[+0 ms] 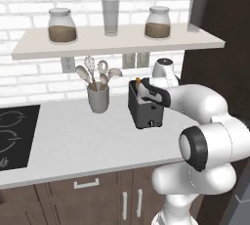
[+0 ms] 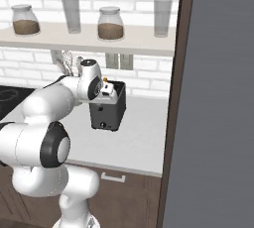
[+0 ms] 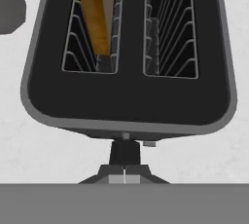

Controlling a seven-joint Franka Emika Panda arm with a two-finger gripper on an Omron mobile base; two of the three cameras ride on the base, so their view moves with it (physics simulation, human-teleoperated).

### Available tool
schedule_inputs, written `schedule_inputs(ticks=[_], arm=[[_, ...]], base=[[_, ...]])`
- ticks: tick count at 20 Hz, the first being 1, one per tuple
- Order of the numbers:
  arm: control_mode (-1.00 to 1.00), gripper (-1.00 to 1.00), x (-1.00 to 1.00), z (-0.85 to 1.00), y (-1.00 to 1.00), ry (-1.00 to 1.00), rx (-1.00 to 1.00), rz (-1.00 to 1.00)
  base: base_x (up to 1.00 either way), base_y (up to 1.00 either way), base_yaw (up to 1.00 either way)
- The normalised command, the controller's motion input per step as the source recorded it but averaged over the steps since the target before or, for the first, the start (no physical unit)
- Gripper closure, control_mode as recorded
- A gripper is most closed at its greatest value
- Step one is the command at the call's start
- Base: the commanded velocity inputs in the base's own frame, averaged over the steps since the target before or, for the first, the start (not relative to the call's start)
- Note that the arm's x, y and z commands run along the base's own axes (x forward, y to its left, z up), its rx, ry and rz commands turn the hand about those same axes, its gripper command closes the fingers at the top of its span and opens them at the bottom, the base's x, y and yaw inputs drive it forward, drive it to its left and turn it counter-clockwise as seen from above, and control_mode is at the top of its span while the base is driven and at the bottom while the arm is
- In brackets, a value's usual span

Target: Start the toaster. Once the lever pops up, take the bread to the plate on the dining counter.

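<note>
Hand view: toaster [image 3: 127, 99] seen from above, bread [image 3: 97, 11] seated in one slot. Gripper [image 3: 125, 177] pressed together, nothing pinched, set over front lever, judged ready for downward push. Toaster kept on worktop [image 1: 73, 136] beside utensil cup [image 1: 98, 98].

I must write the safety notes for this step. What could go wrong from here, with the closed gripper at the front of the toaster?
1. The shut gripper sits at the small lever on the front of the toaster; it might slip off sideways, so the toaster never starts.
2. A hard or off-axis push might slide or tip the toaster on the worktop.
3. The bread leans in its slot, so it could catch on the wire guides when it is lifted later.
</note>
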Motion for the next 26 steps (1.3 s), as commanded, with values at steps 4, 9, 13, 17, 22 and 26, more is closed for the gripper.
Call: schedule_inputs(ticks=[4,9,13,17,22,26], arm=[[-1.00,1.00,0.21,-0.16,0.00,0.00,0.00,0.00],[-1.00,1.00,0.15,-0.18,0.00,0.00,0.00,0.00],[-1.00,1.00,0.00,-0.25,0.00,0.00,0.00,0.00],[-1.00,1.00,0.00,-0.27,0.00,0.00,0.00,0.00],[-1.00,1.00,0.00,-0.33,0.00,0.00,0.00,0.00],[-1.00,1.00,0.00,-0.47,0.00,0.00,0.00,0.00]], base=[[0.00,0.00,0.00],[0.00,0.00,0.00],[0.00,0.00,0.00],[0.00,0.00,0.00],[0.00,0.00,0.00],[0.00,0.00,0.00]])
